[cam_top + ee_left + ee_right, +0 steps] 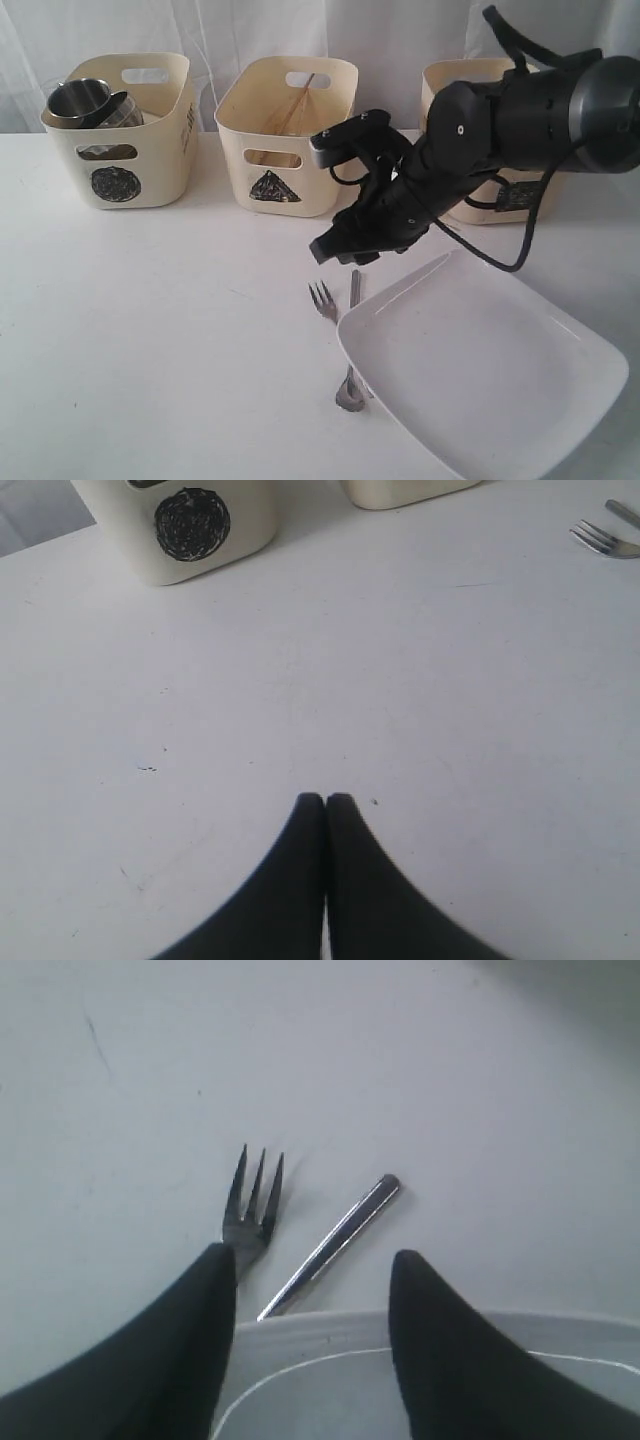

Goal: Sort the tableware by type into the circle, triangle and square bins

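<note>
A large white square plate (490, 365) lies at the front right. Just left of its rim are a steel fork (322, 298) and a straight steel handle (354, 287); a rounded steel end (348, 398) pokes out by the plate's edge. My right gripper (345, 250) hovers open above them. In the right wrist view its fingertips straddle the handle (340, 1235), with the fork (252, 1205) beside one tip and the plate rim (320, 1325) below. The left gripper (325, 800) is shut and empty over bare table. Steel mugs (88, 100) sit in the circle bin (150, 160).
The triangle bin (285, 150) stands at the back centre with wooden chopsticks (297, 98) inside. A third cream bin (450, 85) is mostly hidden behind my right arm. In the left wrist view the circle bin (190, 525) is ahead and the fork (605, 540) far to one side.
</note>
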Tool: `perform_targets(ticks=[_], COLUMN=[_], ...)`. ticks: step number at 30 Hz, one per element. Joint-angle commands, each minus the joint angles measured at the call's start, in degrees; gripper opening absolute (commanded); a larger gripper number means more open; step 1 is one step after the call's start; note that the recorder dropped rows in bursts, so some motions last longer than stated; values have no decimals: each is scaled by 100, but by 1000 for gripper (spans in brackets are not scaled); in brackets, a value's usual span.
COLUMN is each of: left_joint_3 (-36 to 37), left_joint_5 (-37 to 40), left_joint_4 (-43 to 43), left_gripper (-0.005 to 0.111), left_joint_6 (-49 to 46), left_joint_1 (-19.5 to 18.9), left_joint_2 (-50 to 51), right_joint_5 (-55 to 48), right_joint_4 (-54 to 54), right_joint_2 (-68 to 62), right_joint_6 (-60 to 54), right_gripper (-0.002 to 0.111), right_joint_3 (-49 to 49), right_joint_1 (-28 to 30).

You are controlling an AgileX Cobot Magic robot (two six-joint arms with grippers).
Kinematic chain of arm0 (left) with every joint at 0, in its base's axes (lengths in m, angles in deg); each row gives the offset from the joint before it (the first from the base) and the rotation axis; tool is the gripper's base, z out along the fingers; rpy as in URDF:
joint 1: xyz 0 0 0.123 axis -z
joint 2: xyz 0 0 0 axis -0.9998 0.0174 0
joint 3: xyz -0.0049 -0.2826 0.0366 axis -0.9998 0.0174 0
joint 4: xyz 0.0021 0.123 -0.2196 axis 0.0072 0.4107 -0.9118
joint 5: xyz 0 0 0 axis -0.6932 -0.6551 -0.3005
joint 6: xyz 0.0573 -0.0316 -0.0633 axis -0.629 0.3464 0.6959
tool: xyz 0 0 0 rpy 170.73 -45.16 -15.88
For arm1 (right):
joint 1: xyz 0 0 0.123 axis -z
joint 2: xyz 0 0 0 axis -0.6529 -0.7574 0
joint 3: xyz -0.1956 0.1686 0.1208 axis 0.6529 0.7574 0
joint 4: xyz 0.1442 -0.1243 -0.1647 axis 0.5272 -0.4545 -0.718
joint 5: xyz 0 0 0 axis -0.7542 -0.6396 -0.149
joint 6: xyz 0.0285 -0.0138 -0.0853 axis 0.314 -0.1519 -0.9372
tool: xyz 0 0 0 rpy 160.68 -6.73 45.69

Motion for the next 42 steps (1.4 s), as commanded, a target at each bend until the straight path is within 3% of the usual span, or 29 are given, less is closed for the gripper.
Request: perform_targets(ticks=[1,8,24,42], left_joint_3=[22,22,22,22], left_joint_5=[24,24,24,24], left_joint_4=[0,0,0,0], left_gripper=[0,0,0,0], left_joint_6=[8,8,8,8], left_joint_1=[31,31,31,31], left_joint_2=[-30,-30,-30,-30], right_joint_5=[499,599,1230,1015], right_joint_4=[-84,-568,-577,-555], right_joint_2=[-136,-788,-1408,-1648], right_joint_6=[1162,1858,2011,2001], right_gripper=[46,46,46,1], right_joint_3=[142,142,132,-621], right_joint_1=[-12,-55,-104,-414])
